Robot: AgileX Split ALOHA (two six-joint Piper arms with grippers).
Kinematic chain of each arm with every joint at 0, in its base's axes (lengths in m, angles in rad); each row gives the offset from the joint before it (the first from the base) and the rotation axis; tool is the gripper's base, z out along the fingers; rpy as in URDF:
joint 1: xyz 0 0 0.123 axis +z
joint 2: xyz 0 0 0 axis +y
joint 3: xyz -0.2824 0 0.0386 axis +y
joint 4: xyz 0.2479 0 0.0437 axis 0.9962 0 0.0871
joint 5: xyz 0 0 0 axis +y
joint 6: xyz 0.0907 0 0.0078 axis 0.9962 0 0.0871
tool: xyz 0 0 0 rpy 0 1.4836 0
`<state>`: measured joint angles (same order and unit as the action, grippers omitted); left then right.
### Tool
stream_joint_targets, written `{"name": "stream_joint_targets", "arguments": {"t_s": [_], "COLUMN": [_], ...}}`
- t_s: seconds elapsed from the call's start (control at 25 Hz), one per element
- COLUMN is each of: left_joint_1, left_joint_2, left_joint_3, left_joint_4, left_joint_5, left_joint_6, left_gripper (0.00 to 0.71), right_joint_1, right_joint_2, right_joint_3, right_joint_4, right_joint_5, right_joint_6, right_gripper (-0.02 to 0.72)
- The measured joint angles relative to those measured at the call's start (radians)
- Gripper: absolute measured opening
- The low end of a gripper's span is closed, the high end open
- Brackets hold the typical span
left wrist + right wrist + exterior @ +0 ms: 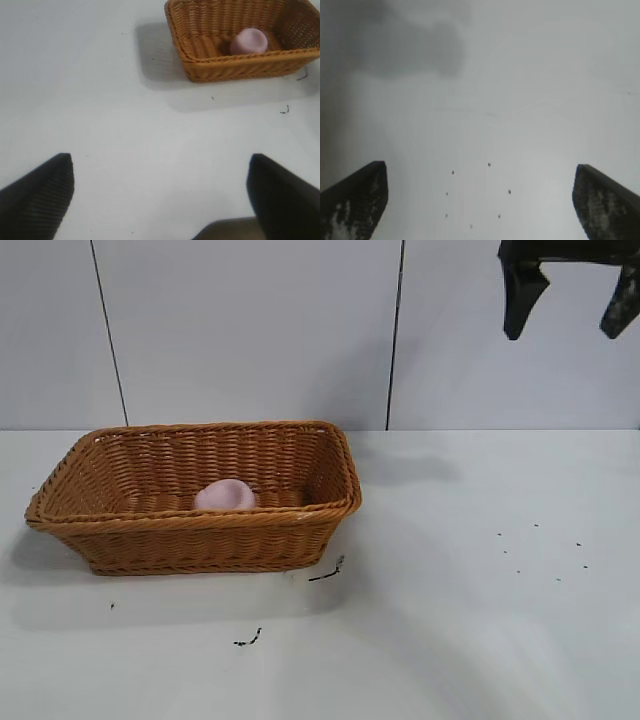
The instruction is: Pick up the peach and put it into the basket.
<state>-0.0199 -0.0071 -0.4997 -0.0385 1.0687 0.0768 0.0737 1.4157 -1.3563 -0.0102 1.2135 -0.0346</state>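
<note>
The pale pink peach [225, 495] lies inside the orange-brown wicker basket [120, 525] at the table's left. Both also show in the left wrist view, the peach [248, 41] in the basket [200, 55]. My right gripper [570, 295] hangs open and empty high at the top right, far from the basket. In the right wrist view it [480, 172] is wide open over bare table. My left gripper [160, 165] is open and empty over the table, well away from the basket. It does not show in the exterior view.
Small dark specks [545, 550] dot the white table at the right. Two dark scraps [327, 572] lie in front of the basket's near right corner. A white panelled wall stands behind.
</note>
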Motion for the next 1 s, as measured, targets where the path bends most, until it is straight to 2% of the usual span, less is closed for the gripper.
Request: {"name": "stream_joint_targets", "arguments": {"t_s": [0.24, 0.48, 0.56, 0.72, 1.0], "left_joint_1": [0.0, 0.0, 0.0, 0.0, 0.0], "left_joint_2": [0.0, 0.0, 0.0, 0.0, 0.0], "left_joint_3": [0.0, 0.0, 0.0, 0.0, 0.0], "left_joint_4": [0.0, 0.0, 0.0, 0.0, 0.0], "left_joint_5": [0.0, 0.0, 0.0, 0.0, 0.0], "left_joint_6": [0.0, 0.0, 0.0, 0.0, 0.0], "left_gripper": [0.692, 0.692, 0.692, 0.692, 0.692], "right_joint_1": [0.0, 0.0, 0.0, 0.0, 0.0], "right_joint_2": [-0.448, -0.903, -1.033, -1.198, -1.258], "right_joint_3": [0.367, 0.659, 0.743, 0.85, 0.855], "right_joint_4": [0.019, 0.02, 0.02, 0.019, 0.019], "right_joint_5": [-0.007, -0.173, -0.203, -0.197, -0.201], "right_joint_6": [0.001, -0.003, -0.005, -0.007, -0.007], "right_gripper": [0.689, 0.689, 0.689, 0.689, 0.689]}}
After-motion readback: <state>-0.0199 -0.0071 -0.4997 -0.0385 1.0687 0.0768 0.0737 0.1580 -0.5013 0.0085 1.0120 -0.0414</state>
